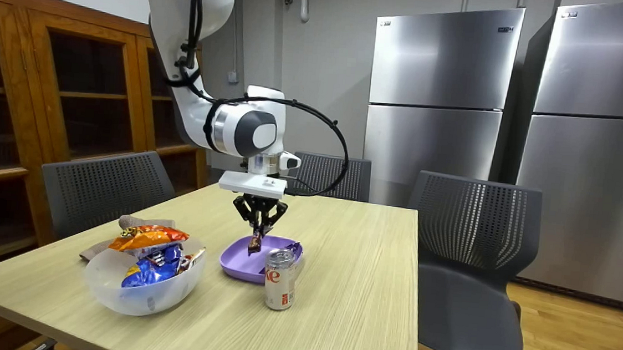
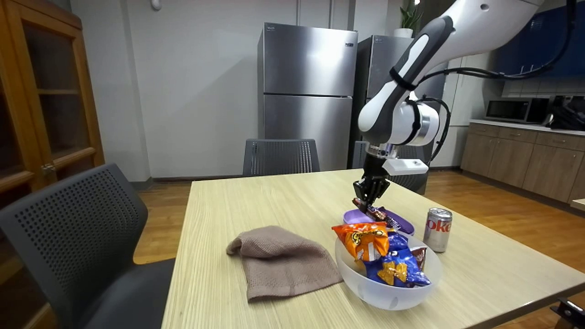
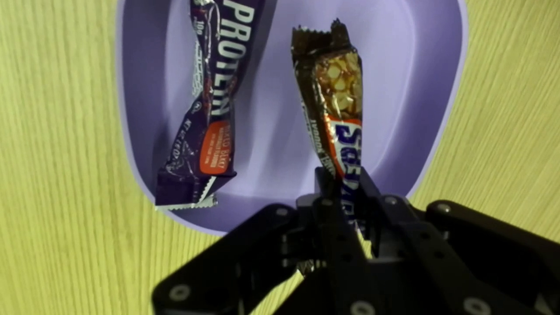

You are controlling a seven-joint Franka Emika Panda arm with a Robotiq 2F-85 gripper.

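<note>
My gripper (image 3: 345, 181) is shut on a snack bar (image 3: 340, 87) in a brown wrapper with a clear window and blue lettering. In the wrist view the bar's free end points away from the fingers, and its other end is partly hidden behind them. It sits over a purple dish (image 3: 402, 100); whether it touches the dish floor I cannot tell. Inside that dish lies a dark purple protein bar (image 3: 218, 109), one end across the rim. Both exterior views show the gripper (image 1: 260, 226) pointing down above the dish (image 1: 237, 255), with the bar (image 2: 375, 214) slanting from its fingertips.
Close beside the dish stands a soda can (image 1: 280, 286). A translucent bowl (image 2: 388, 294) holds an orange chip bag (image 2: 363, 240) and a blue one (image 1: 153, 268). A brown cloth (image 2: 288, 265) lies by the bowl. Chairs (image 1: 470, 276) surround the table (image 2: 228, 205).
</note>
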